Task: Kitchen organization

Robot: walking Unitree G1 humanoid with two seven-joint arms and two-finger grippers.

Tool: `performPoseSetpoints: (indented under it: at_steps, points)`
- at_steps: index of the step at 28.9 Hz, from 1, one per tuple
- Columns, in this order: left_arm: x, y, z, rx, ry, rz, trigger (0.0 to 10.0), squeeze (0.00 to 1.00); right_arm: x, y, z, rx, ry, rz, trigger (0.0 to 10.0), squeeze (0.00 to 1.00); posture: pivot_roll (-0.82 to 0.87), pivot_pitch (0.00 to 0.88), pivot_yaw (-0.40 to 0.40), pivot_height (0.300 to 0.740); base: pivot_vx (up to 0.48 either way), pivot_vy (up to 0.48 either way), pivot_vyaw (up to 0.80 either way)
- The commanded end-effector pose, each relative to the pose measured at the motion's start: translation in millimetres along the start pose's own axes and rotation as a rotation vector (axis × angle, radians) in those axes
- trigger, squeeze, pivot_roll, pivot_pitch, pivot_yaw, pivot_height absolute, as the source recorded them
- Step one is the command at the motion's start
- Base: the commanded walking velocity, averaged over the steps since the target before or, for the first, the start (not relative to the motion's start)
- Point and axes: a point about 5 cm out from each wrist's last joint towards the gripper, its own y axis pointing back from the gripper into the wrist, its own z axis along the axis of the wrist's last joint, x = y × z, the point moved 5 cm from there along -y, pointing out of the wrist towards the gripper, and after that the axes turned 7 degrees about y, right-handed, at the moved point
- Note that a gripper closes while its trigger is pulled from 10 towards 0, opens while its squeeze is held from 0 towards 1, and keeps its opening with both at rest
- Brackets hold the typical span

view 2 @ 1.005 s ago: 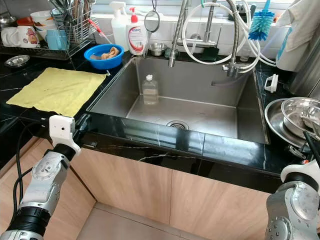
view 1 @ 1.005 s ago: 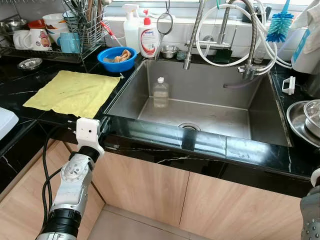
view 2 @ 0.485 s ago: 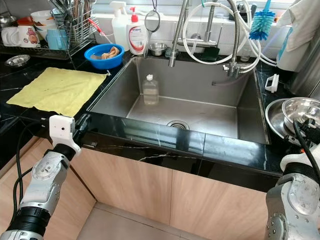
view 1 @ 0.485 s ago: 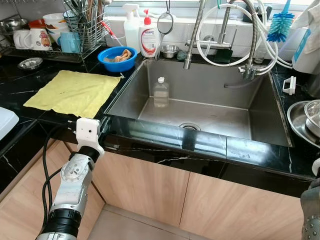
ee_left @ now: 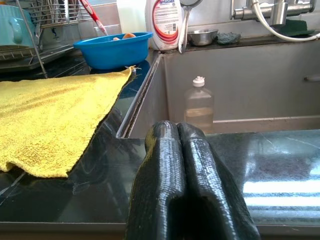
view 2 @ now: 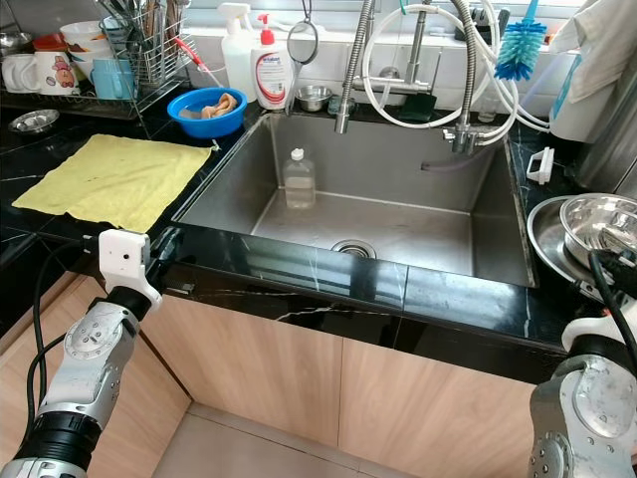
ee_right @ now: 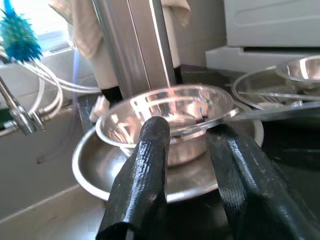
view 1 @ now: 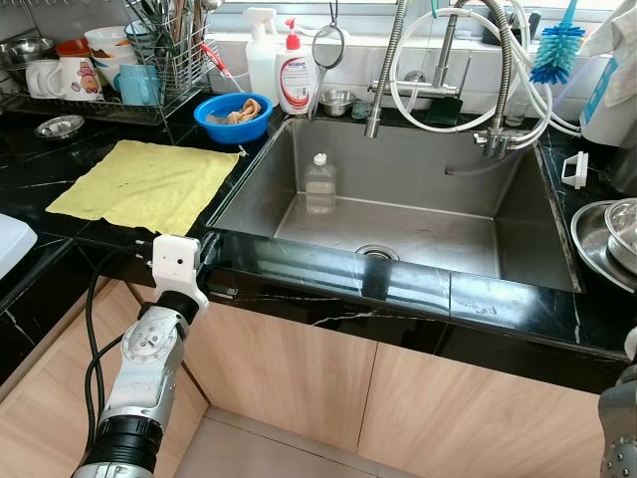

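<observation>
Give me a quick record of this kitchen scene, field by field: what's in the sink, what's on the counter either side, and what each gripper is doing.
sink contents: clear plastic bottle, upright near the back left of the sink
counter left: yellow cloth spread flat; blue bowl behind it
counter right: steel bowl sitting in a larger steel dish
left gripper: shut, empty, at the counter's front edge
right gripper: open, fingers pointing at the steel bowl
</observation>
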Motion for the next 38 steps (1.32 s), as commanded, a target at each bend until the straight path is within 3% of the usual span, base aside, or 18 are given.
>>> performPoseSetpoints:
  at_steps: [1, 3, 4, 14, 17, 18, 25, 38]
  points:
    - [-2.0, 0.2, -3, 0.02, -0.023, -0.012, 10.0, 0.0, -1.6, 0.9, -9, 0.043, 0.012, -0.001, 10.0, 0.0, -0.06, 0.0, 0.038, 0.74, 0.0, 0.0, 0.0]
    - [-2.1, 0.3, -3, 0.02, -0.024, -0.012, 10.0, 0.0, -0.1, 1.5, -10, 0.047, 0.015, 0.004, 10.0, 0.0, -0.06, 0.0, 0.037, 0.74, 0.0, 0.0, 0.0]
    - [-2.1, 0.5, -3, 0.019, -0.024, -0.011, 10.0, 0.0, 1.8, 1.8, -10, 0.045, 0.005, 0.011, 10.0, 1.0, -0.06, 0.0, 0.037, 0.74, 0.0, 0.0, 0.0]
    - [-1.5, 1.2, -4, 0.021, -0.024, -0.008, 10.0, 0.0, 11.6, 4.1, 4, -0.022, 0.034, 0.052, 10.0, 1.0, -0.06, 0.0, 0.035, 0.74, 0.0, 0.0, 0.0]
    - [-1.8, 1.5, -5, 0.024, -0.023, -0.01, 10.0, 0.0, 9.3, 10.5, 14, -0.073, 0.036, 0.004, 10.0, 1.0, -0.06, 0.0, 0.033, 0.74, 0.0, 0.0, 0.0]
    - [-1.7, 1.5, -5, 0.024, -0.023, -0.009, 10.0, 0.0, 8.8, 12.1, 15, -0.079, 0.046, -0.006, 10.0, 0.0, -0.06, 0.0, 0.033, 0.74, 0.0, 0.0, 0.0]
    - [-1.0, 2.7, -8, 0.032, -0.023, -0.008, 10.0, 0.0, 20.2, 28.1, 32, -0.148, 0.019, -0.008, 10.0, 0.0, -0.06, 0.0, 0.033, 0.74, 0.0, 0.0, 0.0]
    - [-2.5, 2.2, -8, 0.03, -0.024, -0.012, 10.0, 0.0, 3.9, 18.1, -6, 0.032, -0.029, -0.084, 10.0, 0.0, -0.05, 0.0, 0.031, 0.74, 0.0, 0.0, 0.0]
